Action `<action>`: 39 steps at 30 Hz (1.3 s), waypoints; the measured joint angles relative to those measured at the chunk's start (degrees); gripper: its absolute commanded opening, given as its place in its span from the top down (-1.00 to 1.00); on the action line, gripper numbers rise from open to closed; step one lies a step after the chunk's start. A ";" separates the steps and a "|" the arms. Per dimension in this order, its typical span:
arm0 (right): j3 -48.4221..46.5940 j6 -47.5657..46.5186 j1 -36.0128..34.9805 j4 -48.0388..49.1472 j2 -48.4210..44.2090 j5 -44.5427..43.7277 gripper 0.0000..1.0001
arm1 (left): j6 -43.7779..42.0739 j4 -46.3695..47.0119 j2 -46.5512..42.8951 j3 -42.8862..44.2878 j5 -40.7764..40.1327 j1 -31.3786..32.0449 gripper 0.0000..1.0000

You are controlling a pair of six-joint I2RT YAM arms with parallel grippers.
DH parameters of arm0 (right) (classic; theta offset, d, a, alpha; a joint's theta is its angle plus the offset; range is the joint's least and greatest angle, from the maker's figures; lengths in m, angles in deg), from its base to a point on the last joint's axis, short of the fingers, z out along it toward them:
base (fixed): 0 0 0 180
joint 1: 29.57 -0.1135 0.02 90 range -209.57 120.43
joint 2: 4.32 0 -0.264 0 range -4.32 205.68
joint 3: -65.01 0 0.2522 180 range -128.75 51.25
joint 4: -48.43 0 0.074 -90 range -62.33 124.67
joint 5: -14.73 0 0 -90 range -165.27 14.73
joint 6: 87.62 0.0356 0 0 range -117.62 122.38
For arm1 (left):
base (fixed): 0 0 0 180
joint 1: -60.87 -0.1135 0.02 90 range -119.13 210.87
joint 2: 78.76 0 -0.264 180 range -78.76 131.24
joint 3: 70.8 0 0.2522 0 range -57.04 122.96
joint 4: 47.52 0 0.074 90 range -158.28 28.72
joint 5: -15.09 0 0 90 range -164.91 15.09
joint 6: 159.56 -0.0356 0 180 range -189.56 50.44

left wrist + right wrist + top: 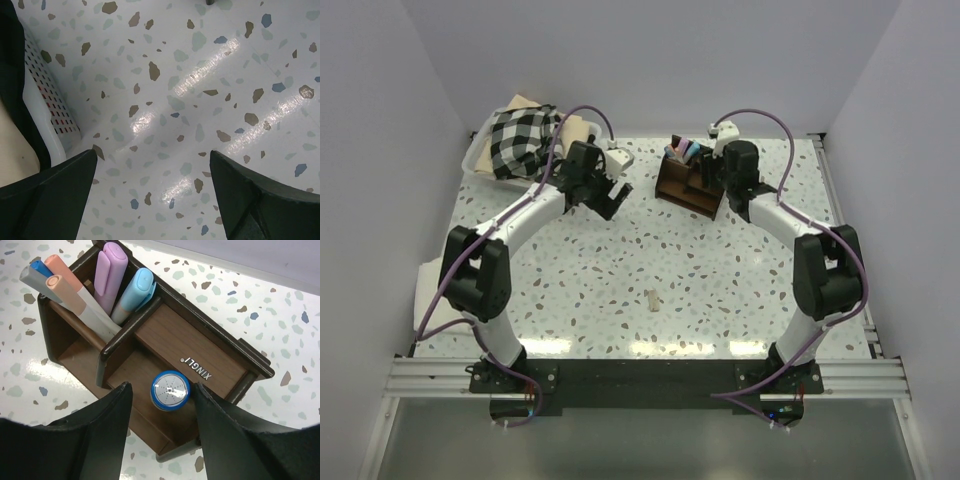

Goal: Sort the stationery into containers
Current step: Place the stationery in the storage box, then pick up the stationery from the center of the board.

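The dark brown wooden organizer (686,190) stands at the back right of the table; it fills the right wrist view (200,355). Its tall back compartment holds a lilac marker (112,270), a light blue marker (136,292) and white pens with orange ends (75,295). A short blue-rimmed cylinder (170,390) stands upright in a low front compartment. My right gripper (162,390) is open just above it, one finger on each side. A small beige stub (652,299) lies alone on the table centre. My left gripper (152,155) is open and empty over bare table.
A white plastic tub (485,165) with black-and-white checked cloth (520,140) sits at the back left, its perforated wall (50,105) close to my left gripper. A beige folded cloth (577,128) lies in front of it. Walls close in on three sides.
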 measured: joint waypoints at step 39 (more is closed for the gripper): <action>-8.81 11.63 24.24 -38.32 -24.41 32.81 -0.76 | -94.66 -36.79 3.26 -2.29 25.27 14.32 -0.10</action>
